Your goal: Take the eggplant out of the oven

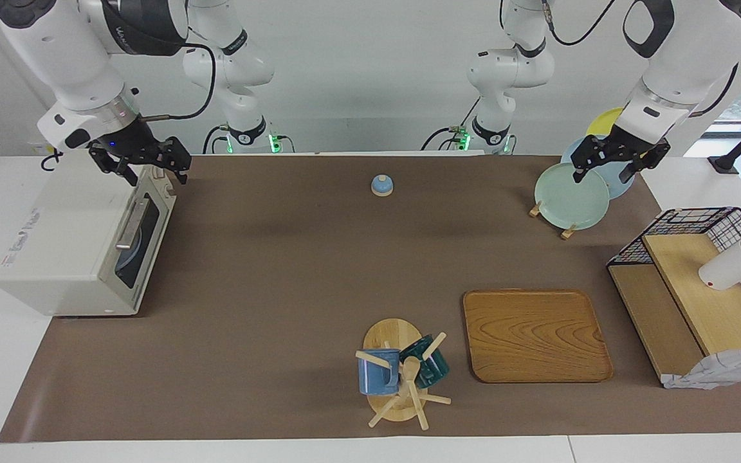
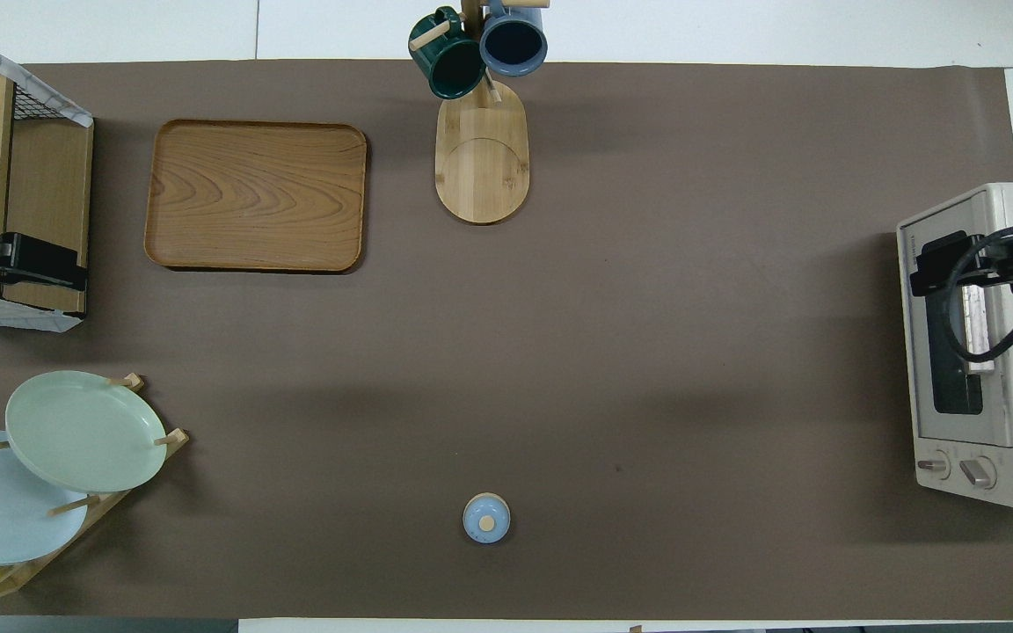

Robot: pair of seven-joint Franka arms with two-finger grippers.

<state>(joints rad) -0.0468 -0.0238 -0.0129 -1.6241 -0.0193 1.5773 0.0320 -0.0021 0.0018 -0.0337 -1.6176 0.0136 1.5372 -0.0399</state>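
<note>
The oven (image 1: 68, 257) stands at the right arm's end of the desk (image 1: 280, 289). Its dark glass door is shut and faces the middle of the desk, with the silver bar handle (image 1: 131, 225) running across the top of the door. The eggplant cannot be made out; the window shows only a dim bluish curve inside the oven.

The right end effector (image 1: 152, 170) hangs over the oven's top front edge, toward the end farther from the robots. Its fingers stand apart with nothing between them. Whether it touches the oven I cannot tell.

Near the robots' edge, about midway along the desk, sits a small blue lid (image 1: 381, 186) with a pale knob, well apart from everything else. Farther from the robots is a wooden mug stand (image 1: 396, 337) with a blue mug (image 1: 378, 376) and a dark green mug (image 1: 435, 366) hung side by side on its pegs. Just beside the stand, toward the left arm's end, lies a bare wooden tray (image 1: 536, 334).

Nearer the robots than the tray, a plate rack holds a pale green plate (image 1: 570, 196), a light blue plate (image 1: 621, 186) and a yellow plate (image 1: 605, 120), all leaning on edge. The left end effector (image 1: 604, 172) hangs over the end of the wire shelf nearer the robots, open and holding nothing.

At the left arm's end stands a wire shelf (image 1: 698, 222) with wooden boards. A white cup (image 1: 731, 267) lies tipped on its upper board, and a checked cloth (image 1: 718, 373) is draped over the corner farthest from the robots.
</note>
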